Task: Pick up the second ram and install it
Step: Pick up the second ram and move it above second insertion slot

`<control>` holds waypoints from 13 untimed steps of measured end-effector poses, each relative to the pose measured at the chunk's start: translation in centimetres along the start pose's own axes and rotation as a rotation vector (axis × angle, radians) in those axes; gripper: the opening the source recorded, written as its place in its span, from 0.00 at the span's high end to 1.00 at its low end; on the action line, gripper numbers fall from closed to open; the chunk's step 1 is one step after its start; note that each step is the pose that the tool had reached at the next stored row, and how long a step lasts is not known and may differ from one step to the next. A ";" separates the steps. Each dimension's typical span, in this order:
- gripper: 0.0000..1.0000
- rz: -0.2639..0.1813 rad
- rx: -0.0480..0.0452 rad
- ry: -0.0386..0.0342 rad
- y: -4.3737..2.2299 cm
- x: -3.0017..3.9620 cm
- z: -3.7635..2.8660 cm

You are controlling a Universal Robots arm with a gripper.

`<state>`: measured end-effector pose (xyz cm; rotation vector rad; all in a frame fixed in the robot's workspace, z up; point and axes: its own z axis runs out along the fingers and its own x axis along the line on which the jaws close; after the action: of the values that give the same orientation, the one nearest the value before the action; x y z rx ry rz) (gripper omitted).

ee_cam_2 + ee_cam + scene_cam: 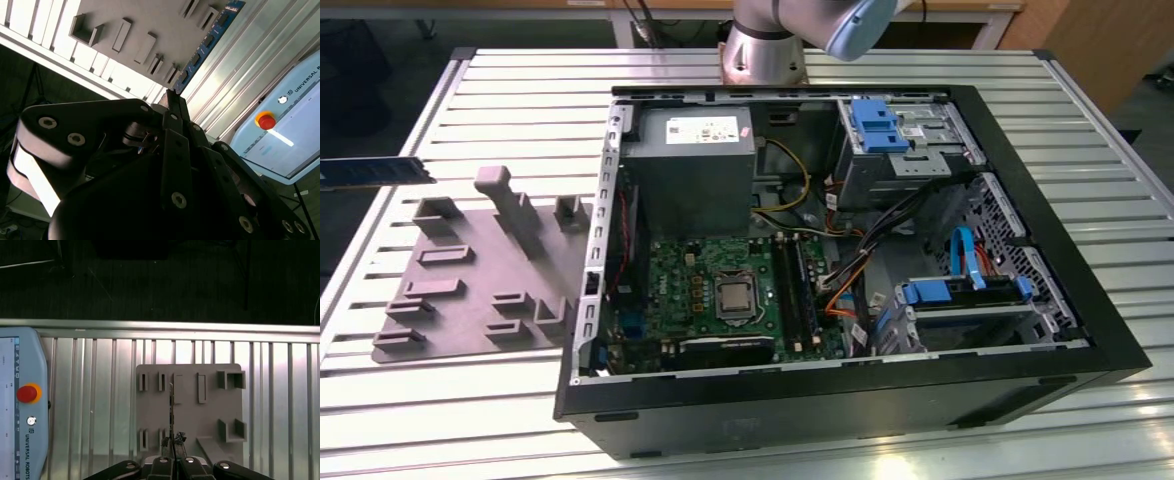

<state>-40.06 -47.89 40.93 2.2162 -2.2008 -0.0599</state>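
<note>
The second ram (374,172), a dark blue-green stick with black chips, hangs level in the air at the exterior view's far left, above the table's edge and beyond the grey fixture plate (480,285). In the second wrist view the ram (207,45) juts out from between the black fingers of my gripper (172,97), which is shut on one end of it. The first wrist view has the ram (171,407) edge-on as a thin line over the fixture plate (205,415), rising from the gripper (173,444).
An open computer case (1067,330) lies on the slatted metal table (454,420), with the motherboard (707,285) and its long black slots (795,290) exposed. The arm's base (767,45) stands behind the case. A teach pendant (22,405) with a red button lies beside the plate.
</note>
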 end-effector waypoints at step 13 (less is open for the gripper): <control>0.88 0.000 0.0000 0.0000 -0.63 0.01 -0.02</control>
<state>-39.43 -47.89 40.93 2.2162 -2.2008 -0.0599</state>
